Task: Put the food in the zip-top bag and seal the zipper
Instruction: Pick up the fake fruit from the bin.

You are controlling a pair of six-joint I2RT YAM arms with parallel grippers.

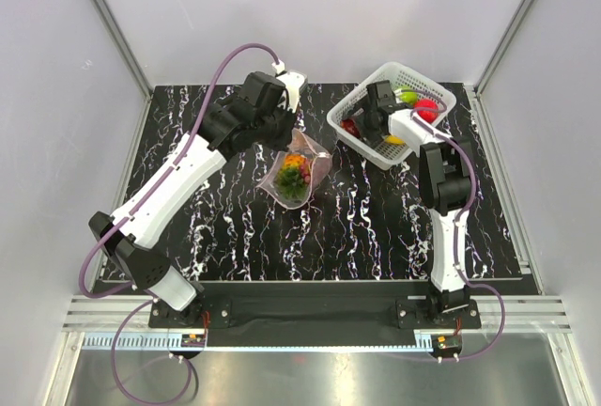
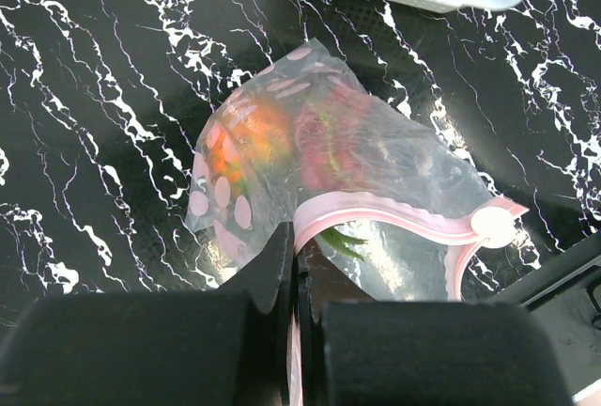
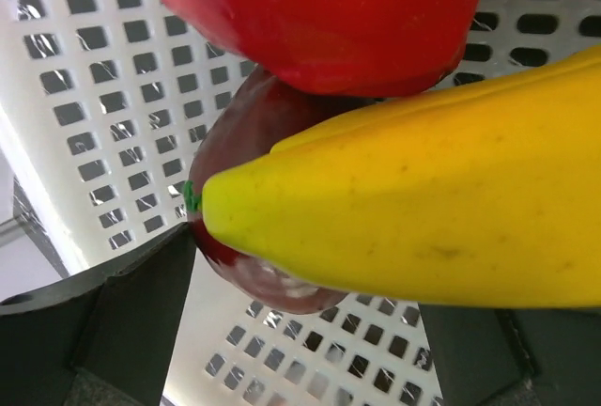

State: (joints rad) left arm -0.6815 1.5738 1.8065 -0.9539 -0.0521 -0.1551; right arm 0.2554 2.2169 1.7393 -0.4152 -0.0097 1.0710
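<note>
left gripper [image 2: 294, 270] clamped tight on the zipper [image 2: 394, 219] | zip-top bag [image 2: 413, 166] mid-worktop [image 1: 357, 227], nearer the far edge, food [image 2: 282, 138] inside | right gripper [image 3: 310, 331] wide open in the basket [image 1: 438, 96], far-right corner, straddling a dark red fruit

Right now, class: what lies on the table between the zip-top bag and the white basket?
Nothing: only bare marbled table separates the zip-top bag from the white basket, seen in the top and left wrist views.
</note>
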